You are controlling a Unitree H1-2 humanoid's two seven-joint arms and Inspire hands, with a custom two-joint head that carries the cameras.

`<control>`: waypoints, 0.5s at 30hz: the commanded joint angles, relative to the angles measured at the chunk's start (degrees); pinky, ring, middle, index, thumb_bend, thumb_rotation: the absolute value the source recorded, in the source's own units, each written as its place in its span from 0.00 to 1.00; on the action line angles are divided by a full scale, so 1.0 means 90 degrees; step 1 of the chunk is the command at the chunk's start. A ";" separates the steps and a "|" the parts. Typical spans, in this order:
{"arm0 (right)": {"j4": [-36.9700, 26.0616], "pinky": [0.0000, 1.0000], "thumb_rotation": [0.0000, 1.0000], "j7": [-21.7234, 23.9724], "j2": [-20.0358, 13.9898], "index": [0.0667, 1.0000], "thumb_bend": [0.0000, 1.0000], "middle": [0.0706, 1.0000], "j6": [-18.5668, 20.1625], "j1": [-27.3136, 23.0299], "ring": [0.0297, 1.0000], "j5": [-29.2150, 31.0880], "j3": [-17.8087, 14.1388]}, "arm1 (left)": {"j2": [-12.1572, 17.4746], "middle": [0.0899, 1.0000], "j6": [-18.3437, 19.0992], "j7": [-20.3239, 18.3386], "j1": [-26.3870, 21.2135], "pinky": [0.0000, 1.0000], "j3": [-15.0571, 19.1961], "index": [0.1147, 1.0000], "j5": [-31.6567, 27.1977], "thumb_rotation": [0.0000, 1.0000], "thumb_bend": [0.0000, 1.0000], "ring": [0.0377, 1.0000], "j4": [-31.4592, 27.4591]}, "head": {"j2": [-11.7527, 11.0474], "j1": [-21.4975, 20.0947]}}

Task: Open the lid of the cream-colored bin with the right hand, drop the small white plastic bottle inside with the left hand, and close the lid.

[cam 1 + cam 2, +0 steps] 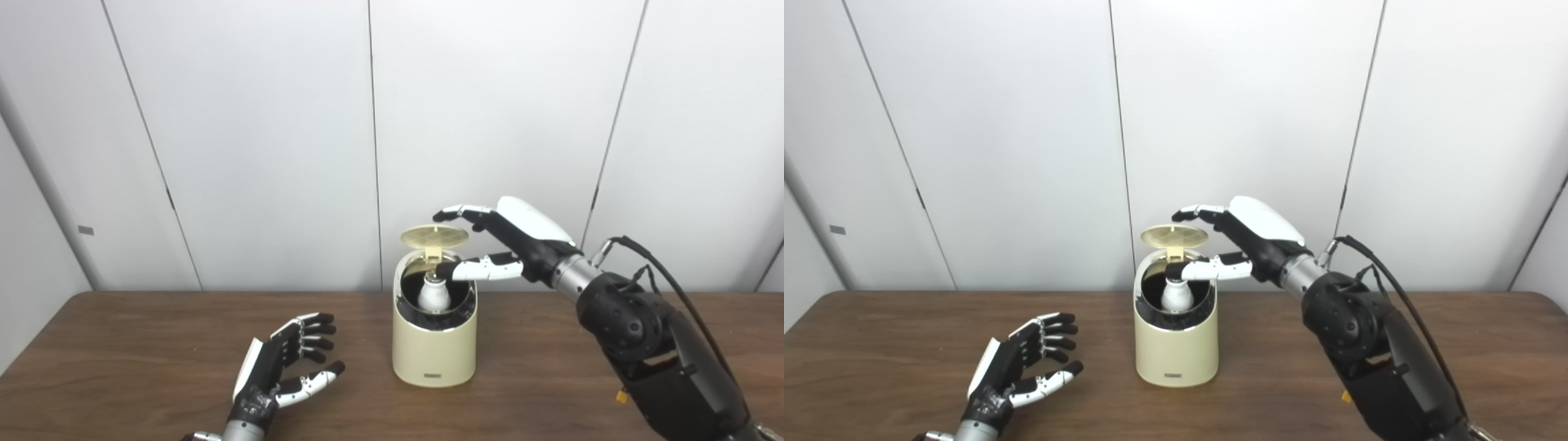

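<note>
- Already the first two steps look finished: the cream-colored bin (434, 343) stands on the wooden table (551, 380) with its lid (434, 235) tipped up on the hinge at the bin's far rim.
- Inside the bin's dark mouth, the small white plastic bottle (434, 294) stands upright with its cap up, so the drop appears done.
- To the right of the bin and above its rim, the right hand (499, 242) hovers with fingers spread and holding nothing; its upper fingers (456, 214) reach over the raised lid's right edge, and its thumb points in just above the bin's opening. Whether any finger touches the lid I cannot tell.
- To the left of the bin, low over the table and well apart from it, the left hand (283, 361) is empty, palm turned toward the bin, fingers loosely curled but apart.
- What is left, by my reading, is only the closing: the right hand seems placed to press the lid forward and down onto the bin.
</note>
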 commanded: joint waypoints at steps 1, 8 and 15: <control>-0.0253 0.80 0.76 -0.0019 -0.0029 0.71 0.69 0.78 -0.0129 -0.0341 0.89 -0.0033 -0.0061 | 0.0035 0.68 -0.0320 0.0082 -0.0238 0.56 0.0072 0.71 0.0057 0.00 0.59 0.62 -0.0065 | 0.0007 0.0010; -0.0373 0.79 0.74 -0.0062 0.0015 0.67 0.68 0.72 -0.0214 -0.0277 0.87 -0.0099 -0.0017 | 0.0032 0.68 -0.0343 0.0089 -0.0265 0.56 0.0084 0.71 0.0038 0.00 0.59 0.62 -0.0008 | 0.0007 0.0010; -0.0556 0.74 0.68 -0.0095 -0.0014 0.62 0.65 0.65 -0.0336 -0.0183 0.79 -0.0075 -0.0082 | 0.0007 0.68 -0.0302 0.0118 -0.0236 0.55 0.0131 0.73 0.0001 0.00 0.59 0.61 -0.0063 | 0.0112 0.0021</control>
